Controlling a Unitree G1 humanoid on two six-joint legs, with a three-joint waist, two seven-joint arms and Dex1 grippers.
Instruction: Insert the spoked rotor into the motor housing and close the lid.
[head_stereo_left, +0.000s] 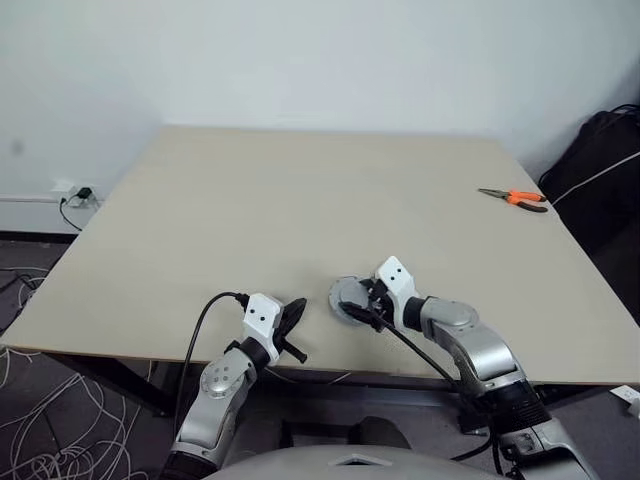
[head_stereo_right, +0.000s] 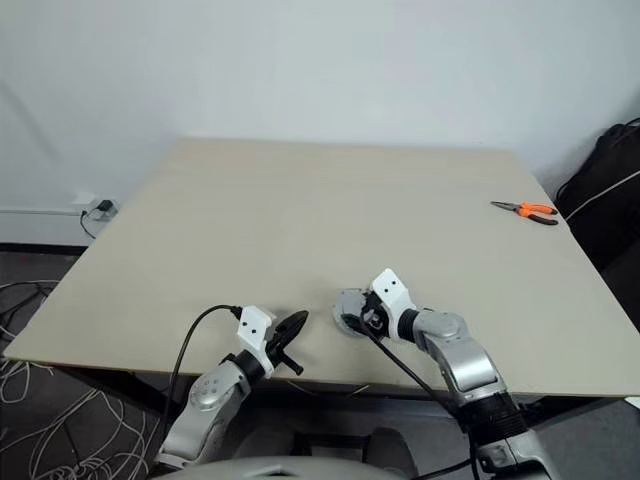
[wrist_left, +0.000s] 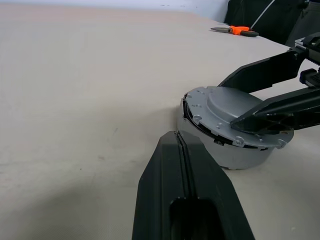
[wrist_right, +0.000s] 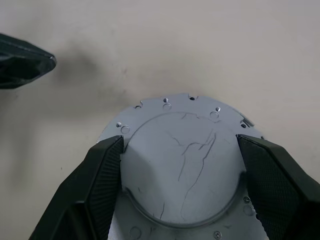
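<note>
The lid (wrist_right: 176, 170), a grey disc with a raised round centre, sits on the grey motor housing (wrist_left: 243, 156) near the table's front edge. Its near left edge looks slightly lifted, with a dark gap underneath. My right gripper (wrist_right: 180, 146) reaches over it from the right. Its two black fingers (wrist_right: 107, 165) press against opposite sides of the raised centre. My left gripper (head_stereo_left: 293, 330) is shut and empty. It points at the housing from the left, a short gap away, and its closed fingertips (wrist_left: 176, 137) rise in the left wrist view. The spoked rotor is hidden.
Orange-handled pliers (head_stereo_left: 520, 198) lie far back on the right of the beige table (head_stereo_left: 300, 200). A black bag (head_stereo_left: 600, 170) stands beyond the table's right side. Loose cables lie on the floor at the left.
</note>
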